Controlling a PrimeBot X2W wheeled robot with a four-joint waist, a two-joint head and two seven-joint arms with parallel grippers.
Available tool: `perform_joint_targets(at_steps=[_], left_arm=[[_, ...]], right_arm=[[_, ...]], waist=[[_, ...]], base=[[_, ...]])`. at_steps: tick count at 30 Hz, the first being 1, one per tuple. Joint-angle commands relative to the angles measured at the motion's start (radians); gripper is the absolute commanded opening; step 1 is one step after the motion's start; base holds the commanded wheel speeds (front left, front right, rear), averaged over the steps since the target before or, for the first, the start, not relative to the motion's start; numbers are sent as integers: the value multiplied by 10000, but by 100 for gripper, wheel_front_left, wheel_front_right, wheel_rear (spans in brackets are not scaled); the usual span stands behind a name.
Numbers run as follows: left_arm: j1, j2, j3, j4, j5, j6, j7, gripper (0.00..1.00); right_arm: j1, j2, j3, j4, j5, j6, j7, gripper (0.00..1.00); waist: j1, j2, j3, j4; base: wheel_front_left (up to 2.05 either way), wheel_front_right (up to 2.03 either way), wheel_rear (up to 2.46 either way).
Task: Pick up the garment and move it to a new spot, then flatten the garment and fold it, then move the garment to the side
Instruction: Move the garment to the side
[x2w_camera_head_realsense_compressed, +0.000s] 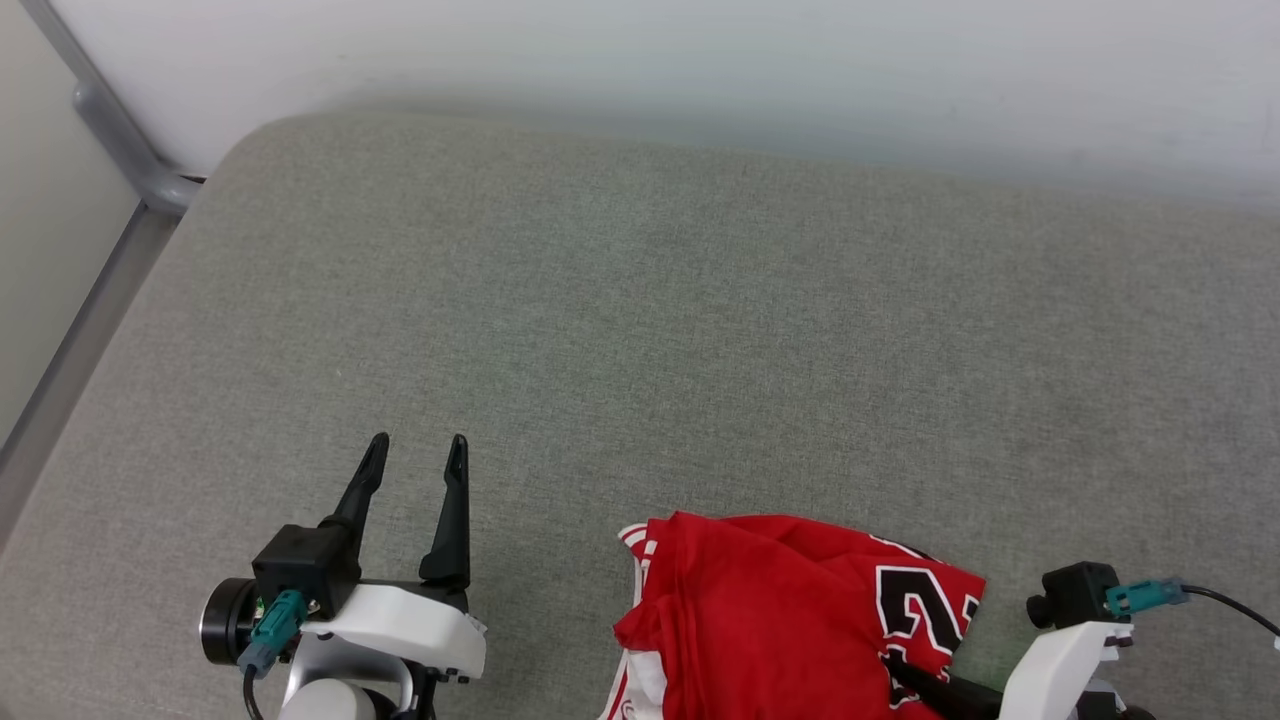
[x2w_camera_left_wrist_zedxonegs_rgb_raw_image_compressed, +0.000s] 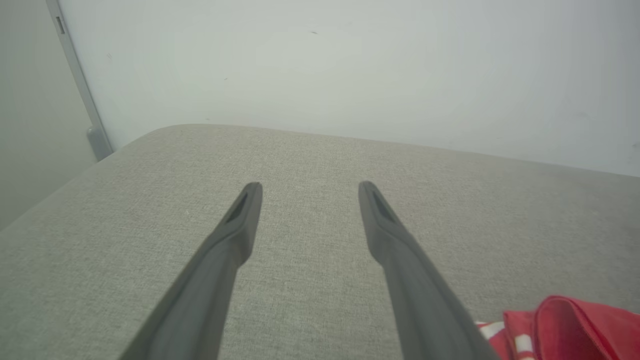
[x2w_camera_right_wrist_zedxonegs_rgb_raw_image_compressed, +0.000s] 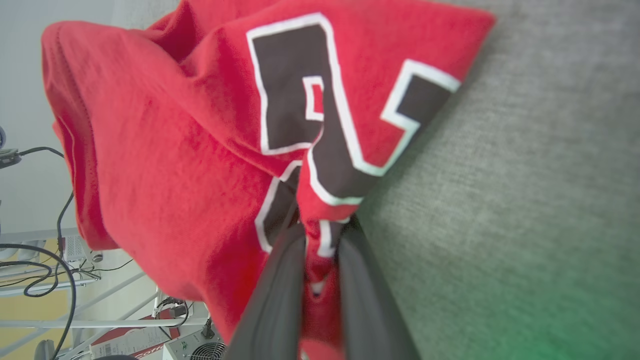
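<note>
Red fabric of the jersey (x2w_camera_head_realsense_compressed: 760, 610) lay bunched on the grey woven cushion (x2w_camera_head_realsense_compressed: 640, 300), off to the right of the left pincer (x2w_camera_head_realsense_compressed: 419, 440) and directly ahead of the right pincer (x2w_camera_head_realsense_compressed: 900, 672). In the head view the bottom edge cut off the jersey's near part, so its full outline could not be made out. White trim stripes showed on the side towards the left pincer, and part of a black, white-outlined numeral on the side towards the right one.

The right pincer (x2w_camera_right_wrist_zedxonegs_rgb_raw_image_compressed: 325, 227) had closed its two dark fingers on a fold of the jersey (x2w_camera_right_wrist_zedxonegs_rgb_raw_image_compressed: 175, 165). In its wrist view, cloth carrying a piece of the numeral was squeezed in the narrow gap between them. The fingers lay on top of the cloth, with a fingertip in view. From the head, one dark finger showed over the jersey's edge.

The left pincer (x2w_camera_left_wrist_zedxonegs_rgb_raw_image_compressed: 310, 187) stood wide open and held nothing, with bare cushion between and beyond its fingers. It was not touching the cushion. A corner of the jersey (x2w_camera_left_wrist_zedxonegs_rgb_raw_image_compressed: 575, 320) showed to its lower right, cut by the frame.

Beyond both pincers stood a pale wall (x2w_camera_head_realsense_compressed: 700, 60), and far to the left of the left pincer a grey metal rail (x2w_camera_head_realsense_compressed: 120, 140). Past the jersey in the right wrist view, cables (x2w_camera_right_wrist_zedxonegs_rgb_raw_image_compressed: 30, 270) and blurred equipment were hard to identify.
</note>
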Motion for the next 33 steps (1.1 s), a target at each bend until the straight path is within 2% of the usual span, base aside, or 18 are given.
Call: perform_joint_targets(at_steps=[1,7,12,16,19,27,33], left_arm=[[34,-30,81,84,73,-66,-21,100],[204,-41,186,149,200,-141,-21,100],[437,14,310,-3,348,-169,-21,100],[571,-38,363,-201,425,-152,-21,100],[674,-76,395,-368,482,-127,-21,100],[183,4,217,-702,816,-252,-21,100],[-255,144,146,-1020,948,-265,-6,100]], right_arm=[[-55,-10,272,139,-19,-20,-90,0],[-310,-343,452,-66,-464,-19,-515,0],[-544,-619,349,-233,-1940,-17,-617,0],[-651,-790,11,-647,-3020,-19,-408,0],[-788,-932,-154,-1100,-3580,-17,-118,0],[-1237,-1440,-737,-1705,-4135,-17,324,0],[-2056,-1409,-1036,-1446,-4321,-17,-78,0]], waist=[[-1,0,-144,-52],[-1,0,-569,-266],[-1,0,-892,-842],[-1,0,-974,-1572],[-1,0,-954,-2373],[-1,0,-139,-4152],[-1,0,994,-5224]], base=[[0,0,0],[0,0,0],[0,0,0],[0,0,0],[0,0,0],[0,0,0],[0,0,0]])
